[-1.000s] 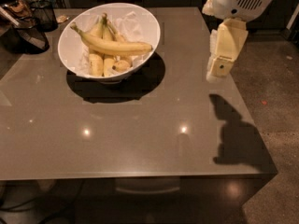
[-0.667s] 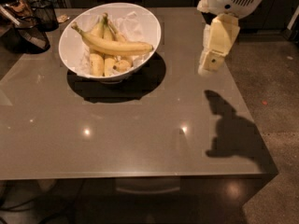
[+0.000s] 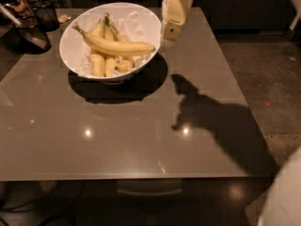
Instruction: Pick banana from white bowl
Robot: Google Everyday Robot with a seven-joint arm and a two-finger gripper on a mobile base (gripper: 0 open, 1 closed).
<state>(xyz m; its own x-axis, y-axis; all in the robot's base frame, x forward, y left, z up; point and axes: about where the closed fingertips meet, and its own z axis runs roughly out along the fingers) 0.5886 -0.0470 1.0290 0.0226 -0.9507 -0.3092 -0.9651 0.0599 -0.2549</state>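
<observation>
A large white bowl [image 3: 75, 41] stands on the grey table at the back left. The banana [image 3: 117, 46], long and yellow with its stem to the left, lies across the top of a bunch of shorter bananas [image 3: 106, 65] inside the bowl. My gripper [image 3: 173, 31] hangs above the table just right of the bowl's rim, level with the banana's right tip and apart from it. It holds nothing.
The grey table [image 3: 141, 135] has its right edge near the arm's shadow [image 3: 211, 121]. Dark objects, among them a black container [image 3: 44, 13], stand at the back left corner. A speckled floor lies to the right.
The gripper has moved left toward the bowl and now hangs beside its right rim. Its shadow has shifted left on the table. The bananas have not moved.
</observation>
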